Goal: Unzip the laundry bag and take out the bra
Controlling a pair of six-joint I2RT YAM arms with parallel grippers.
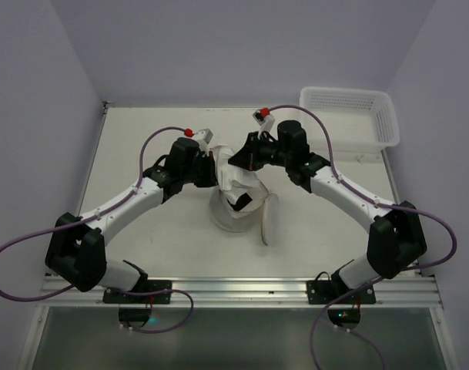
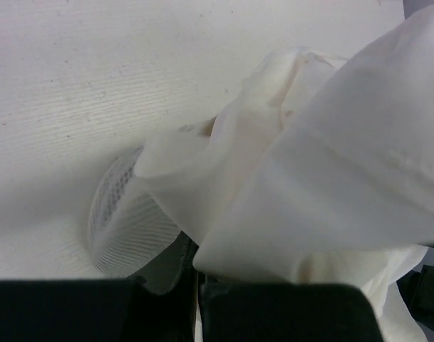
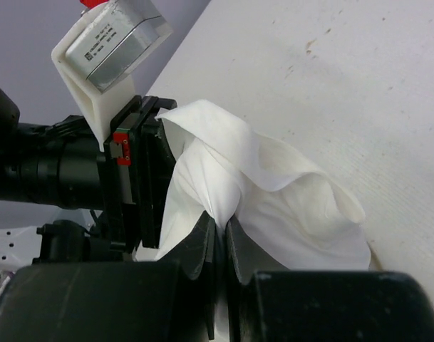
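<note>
The laundry bag, a white mesh pouch with tan rim hoops, sits mid-table with its lid flap hanging open to the right. Its mesh also shows in the left wrist view. A white bra is pulled up out of its mouth, with a dark mark below it. My left gripper is shut on the bra's left side, fingertips pinched together. My right gripper is shut on a fold of the same bra, right beside the left gripper. The bra's lower part hangs into the bag.
A white slotted plastic basket stands at the back right corner. The left arm's wrist camera block sits close to my right gripper. Walls close off the table's left, back and right.
</note>
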